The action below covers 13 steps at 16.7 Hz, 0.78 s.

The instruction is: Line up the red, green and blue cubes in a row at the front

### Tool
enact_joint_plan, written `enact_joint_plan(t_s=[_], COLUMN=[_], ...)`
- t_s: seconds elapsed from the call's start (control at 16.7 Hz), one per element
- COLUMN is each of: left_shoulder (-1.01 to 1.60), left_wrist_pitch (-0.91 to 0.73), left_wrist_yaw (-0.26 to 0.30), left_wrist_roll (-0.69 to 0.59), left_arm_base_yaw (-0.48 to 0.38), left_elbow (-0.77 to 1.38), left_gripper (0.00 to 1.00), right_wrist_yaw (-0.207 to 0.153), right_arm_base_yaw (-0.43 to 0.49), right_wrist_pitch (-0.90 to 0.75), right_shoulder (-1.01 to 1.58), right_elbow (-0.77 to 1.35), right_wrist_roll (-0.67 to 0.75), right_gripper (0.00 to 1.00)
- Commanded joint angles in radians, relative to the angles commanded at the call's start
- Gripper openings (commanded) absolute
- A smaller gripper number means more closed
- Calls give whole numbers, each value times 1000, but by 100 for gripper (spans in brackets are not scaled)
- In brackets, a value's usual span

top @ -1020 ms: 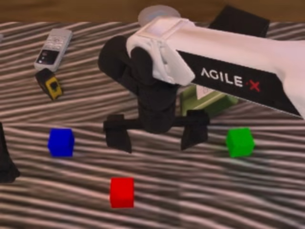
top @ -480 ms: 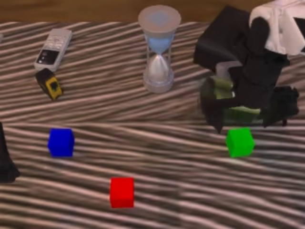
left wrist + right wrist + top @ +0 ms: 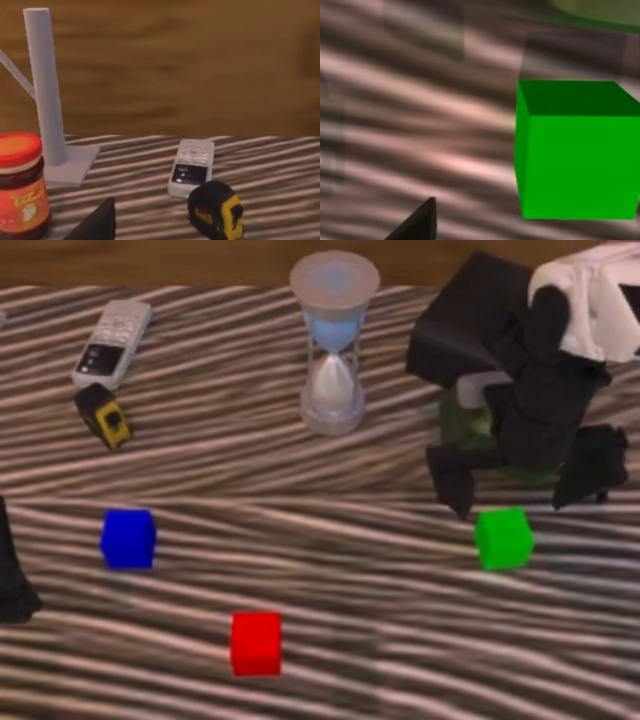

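Hovering spread-fingered, the right gripper (image 3: 520,485) has edged nearer the green cube (image 3: 503,537), seemingly lower too.

Items you cannot fully see:

- Olive-green tissue box (image 3: 462,420): mostly hidden under the right arm; you get only a patch of green.
- Right gripper (image 3: 527,485): both fingers show, spread wide; the arm runs off the top view's right edge.
- Left arm: only a dark sliver (image 3: 12,575) at the top view's left edge; you cannot judge its fingers.
- Green cube (image 3: 575,150): its far side is cut by the right wrist view's edge.
- Red-lidded jar (image 3: 20,187): cropped by the left wrist view's edge, label too blurred to read.
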Motion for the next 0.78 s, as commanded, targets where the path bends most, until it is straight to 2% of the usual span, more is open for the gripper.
enact_joint_plan(t_s=[0.42,0.78], left_shoulder=[0,0], left_wrist_pitch=[0,0], left_wrist_yaw=[0,0], left_wrist_roll=[0,0], left_arm_base_yaw=[0,0], left_elbow=[0,0], left_gripper=[100,100], right_wrist_yaw=[0,0], right_arm_base_yaw=[-1,-1], right_wrist_pitch=[245,277], right_shoulder=[105,120], right_elbow=[-137,-156], right_wrist_roll=[1,1], right_gripper=[100,100])
